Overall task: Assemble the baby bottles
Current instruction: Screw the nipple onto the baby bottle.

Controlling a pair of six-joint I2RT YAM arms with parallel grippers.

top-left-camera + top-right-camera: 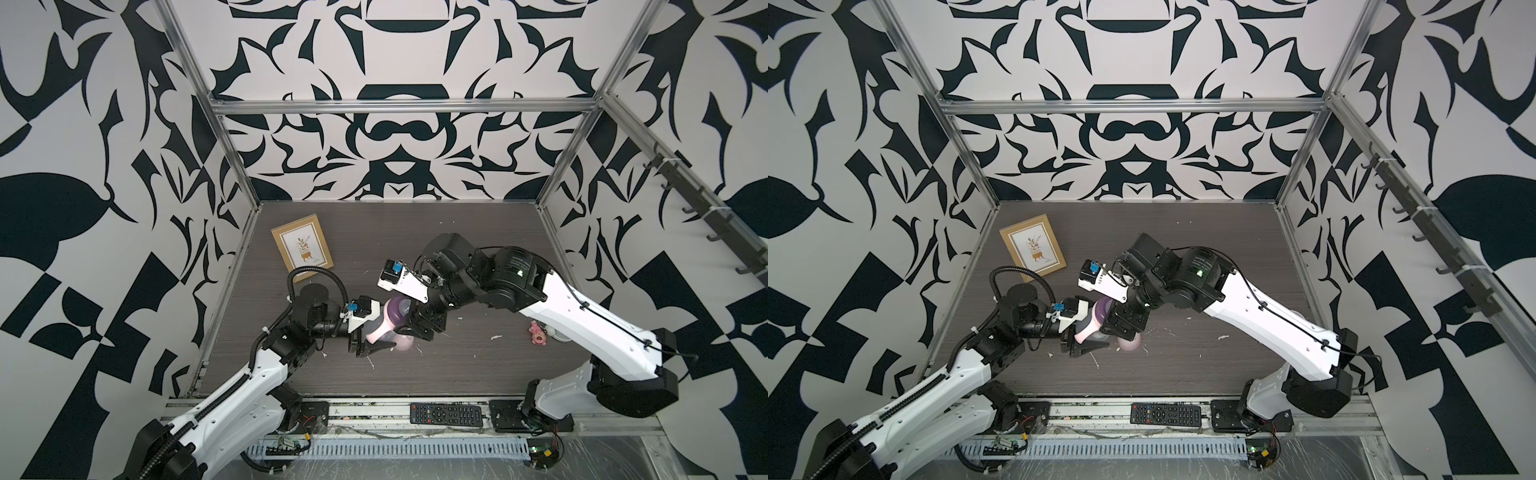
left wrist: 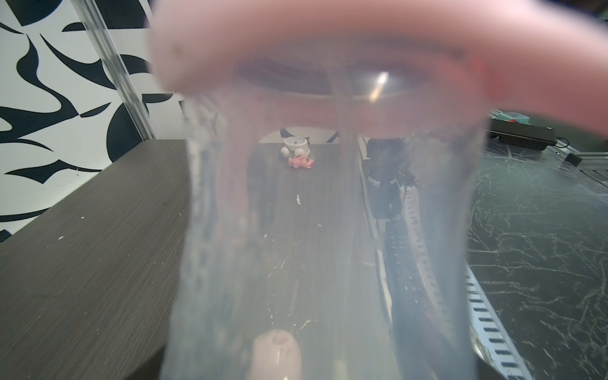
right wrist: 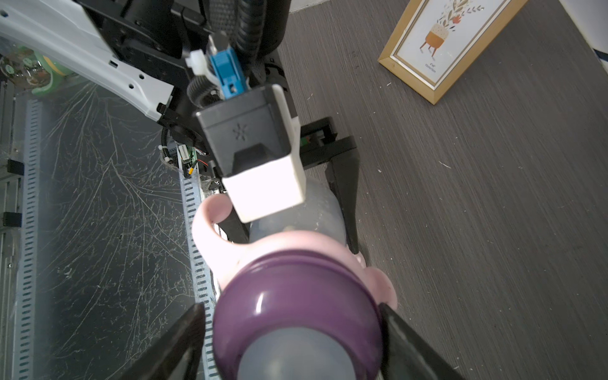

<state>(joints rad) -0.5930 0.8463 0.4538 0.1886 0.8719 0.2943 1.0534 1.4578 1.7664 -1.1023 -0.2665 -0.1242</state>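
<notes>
A: Where did the bottle (image 3: 317, 210) lie?

B: Mid-tabletop (image 1: 457, 365), seemingly lifted off it. The left pincer (image 3: 294, 230) was clamped across the bottle's body below the ring (image 3: 210, 230). The long axis ran from that pincer straight toward the right pincer (image 3: 289, 312), nipple (image 3: 306, 355) end leading.

A: And the right pincer's state?

B: Its jaws stood wide, one on each side of the collar (image 3: 296, 289), close against it. Whether they pressed or merely flanked it, I could not tell.

A: So the coming move turned on what?

B: By my judgement, on a turn about that shared axis. The right arm was nearer the collar, the left only anchored the body.

A: Materials?

B: Body translucent, cloudy and smooth, a rounded cylinder. Ring pale pink and matte, with looped handles. Collar glossy purple, domed and ridged at the rim, likely slick under hard jaws. Nipple clear and soft-looking.

A: Cap (image 1: 404, 343)?

B: Pink dome, on the tabletop just beside the bottle, not yet fitted.
</notes>
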